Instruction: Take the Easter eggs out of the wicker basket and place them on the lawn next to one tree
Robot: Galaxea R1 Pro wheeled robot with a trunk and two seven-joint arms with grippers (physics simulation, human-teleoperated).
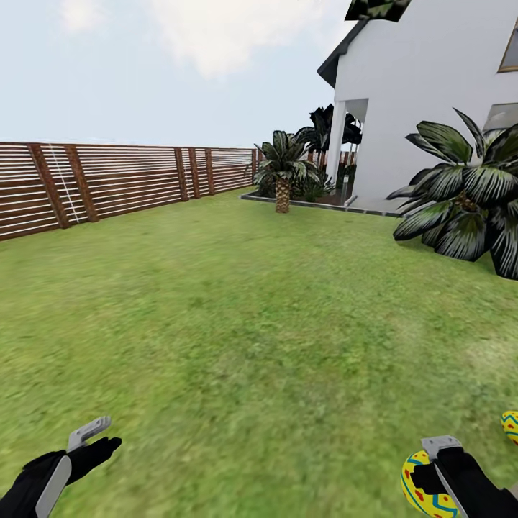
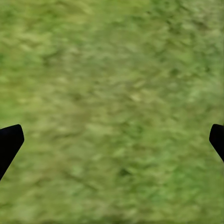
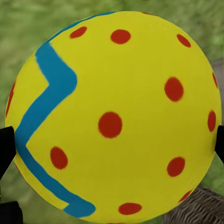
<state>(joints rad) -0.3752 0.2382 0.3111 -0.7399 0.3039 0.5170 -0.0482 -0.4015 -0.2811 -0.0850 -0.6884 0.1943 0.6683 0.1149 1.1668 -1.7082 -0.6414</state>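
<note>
My right gripper (image 1: 434, 462) is shut on a yellow Easter egg (image 1: 419, 494) with red dots and a blue zigzag band, low at the head view's right. That egg (image 3: 116, 116) sits between the dark fingertips (image 3: 5, 149) in the right wrist view. A second egg (image 1: 511, 426) peeks in at the right edge. A corner of the wicker basket (image 3: 200, 210) shows behind the held egg. My left gripper (image 1: 101, 437) hangs open over the lawn (image 1: 237, 316), and its fingertips (image 2: 9, 140) are spread wide above grass. A small palm tree is in view ahead.
A brown slatted fence (image 1: 108, 183) runs along the left and back. A white house (image 1: 424, 101) stands at the right rear. A small palm (image 1: 283, 173) grows by its paved edge, and a large dark-leaved plant (image 1: 467, 201) stands at the right. Open grass stretches ahead.
</note>
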